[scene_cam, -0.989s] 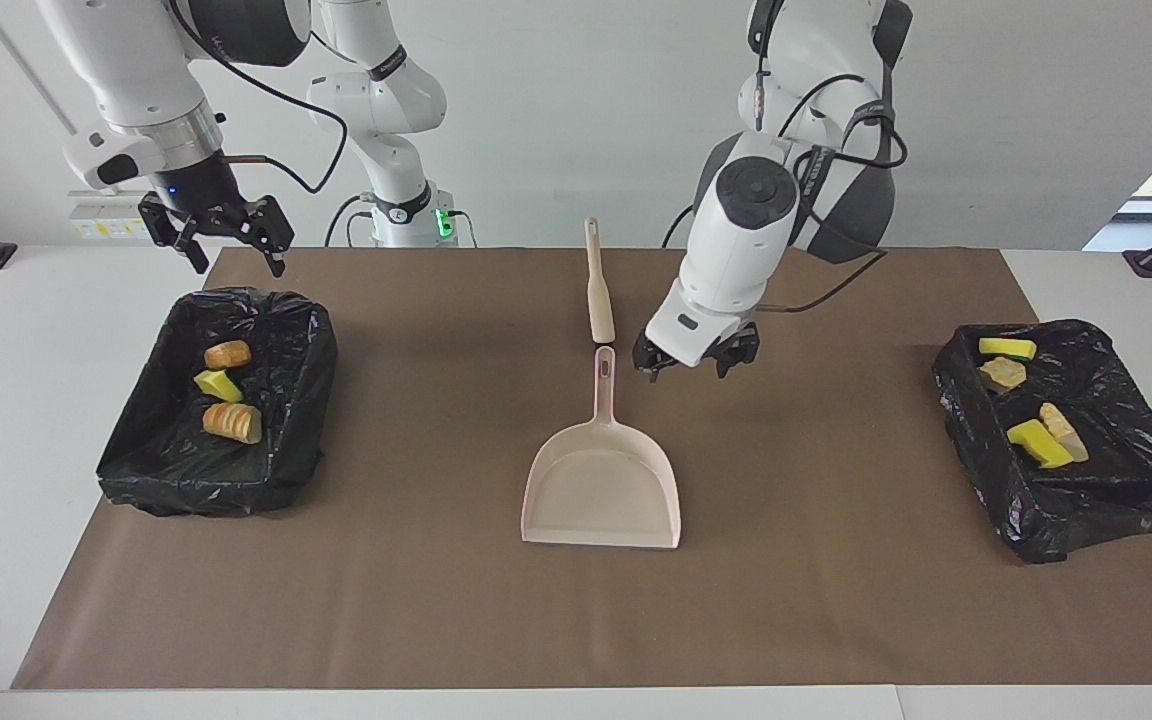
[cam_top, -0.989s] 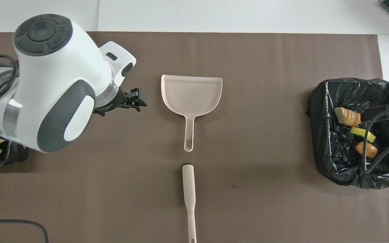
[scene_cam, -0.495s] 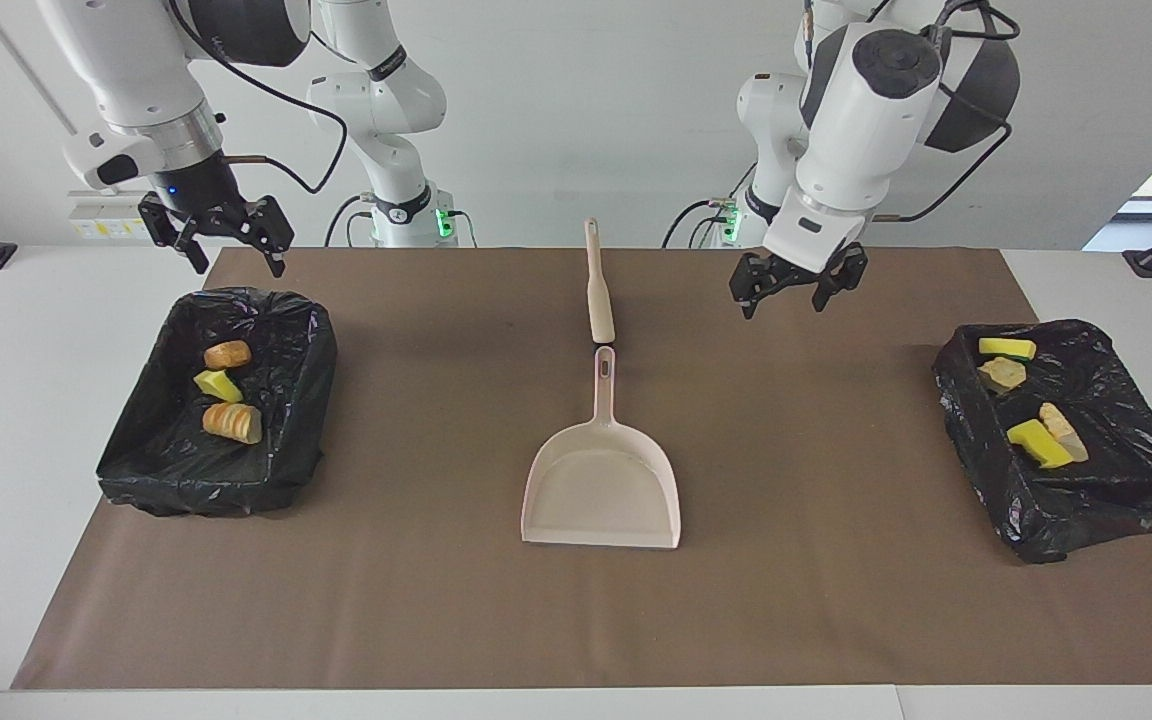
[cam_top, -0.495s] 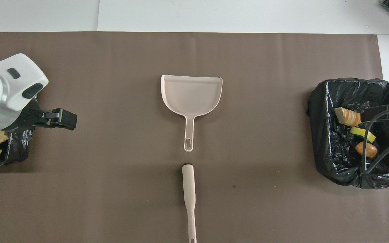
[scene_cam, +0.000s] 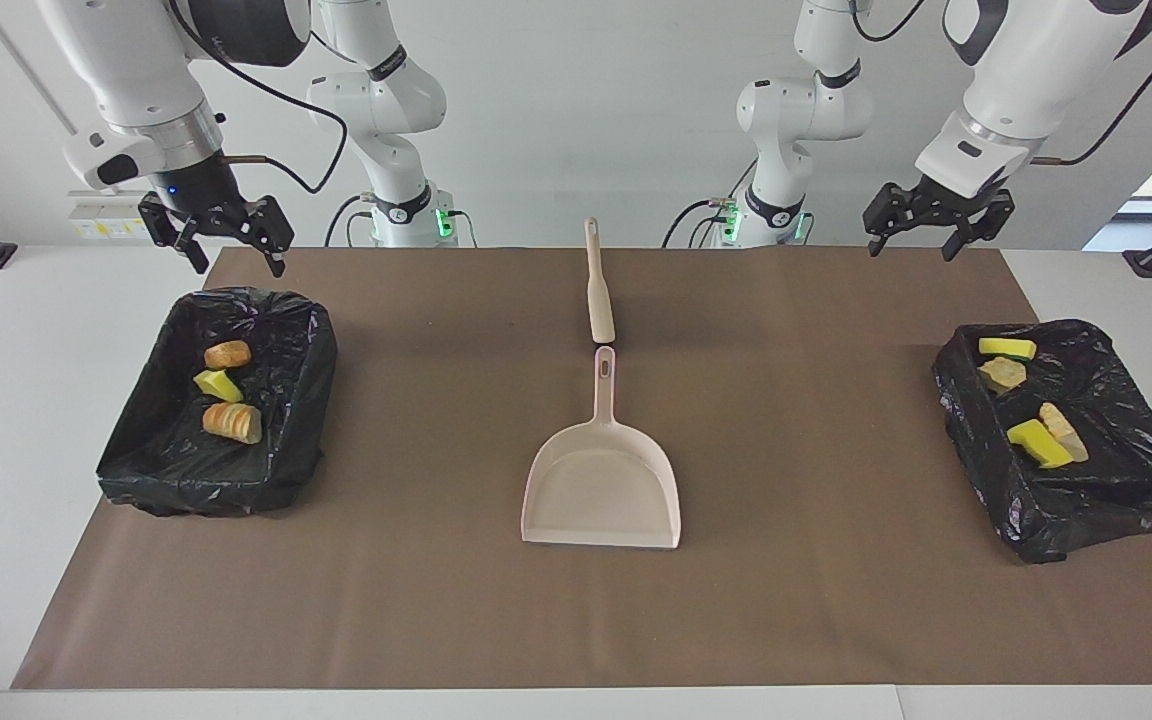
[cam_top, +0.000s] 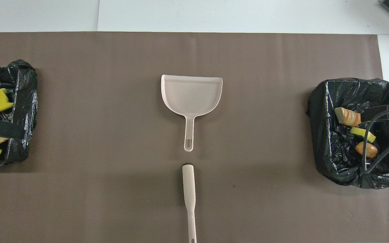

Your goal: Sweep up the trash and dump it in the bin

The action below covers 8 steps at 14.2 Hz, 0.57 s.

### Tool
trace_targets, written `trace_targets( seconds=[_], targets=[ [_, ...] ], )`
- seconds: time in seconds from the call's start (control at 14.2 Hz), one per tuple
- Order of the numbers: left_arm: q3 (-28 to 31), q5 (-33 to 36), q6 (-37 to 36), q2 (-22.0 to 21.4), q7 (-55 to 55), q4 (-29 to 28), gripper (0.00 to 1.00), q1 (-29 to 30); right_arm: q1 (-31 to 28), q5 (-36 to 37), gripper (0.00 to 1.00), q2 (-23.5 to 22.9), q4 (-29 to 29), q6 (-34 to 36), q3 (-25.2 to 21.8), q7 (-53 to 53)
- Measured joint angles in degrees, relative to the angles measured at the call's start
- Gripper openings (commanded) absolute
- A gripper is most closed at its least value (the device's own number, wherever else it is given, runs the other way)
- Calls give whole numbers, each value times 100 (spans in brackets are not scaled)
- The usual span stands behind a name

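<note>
Trash is all binned, just park the arms

Left gripper (scene_cam: 938,222) and right gripper (scene_cam: 219,232) both hang open, holding nothing. All seven chunks sit in the two black bins (scene_cam: 266,475) (scene_cam: 1086,525); dustpan (scene_cam: 603,488) and brush (scene_cam: 597,285) lie mid-mat. I'd stay high, clear of the bins

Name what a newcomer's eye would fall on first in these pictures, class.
The beige dustpan lies empty mid-mat, the brush nearer the robots. A black-lined bin at each table end, and, holds the trash chunks. Left gripper and right gripper hang open, raised.
</note>
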<state>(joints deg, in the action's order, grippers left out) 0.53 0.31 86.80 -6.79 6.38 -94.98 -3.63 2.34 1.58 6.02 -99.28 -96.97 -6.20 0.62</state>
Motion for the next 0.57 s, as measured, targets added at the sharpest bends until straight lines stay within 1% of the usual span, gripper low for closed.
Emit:
trace_targets(
  seconds=[0.21, 0.42, 0.57],
  targets=[
    [1, 0, -170, 66, 14, 288, 100, 34, 0, 0, 100, 0, 0, 0, 0, 0],
    [5, -29, -589, 414, 15, 846, 100, 40, 0, 0, 100, 0, 0, 0, 0, 0],
    [6, -130, -802, 608, 67, 1095, 100, 80, 0, 0, 100, 0, 0, 0, 0, 0]
  ],
)
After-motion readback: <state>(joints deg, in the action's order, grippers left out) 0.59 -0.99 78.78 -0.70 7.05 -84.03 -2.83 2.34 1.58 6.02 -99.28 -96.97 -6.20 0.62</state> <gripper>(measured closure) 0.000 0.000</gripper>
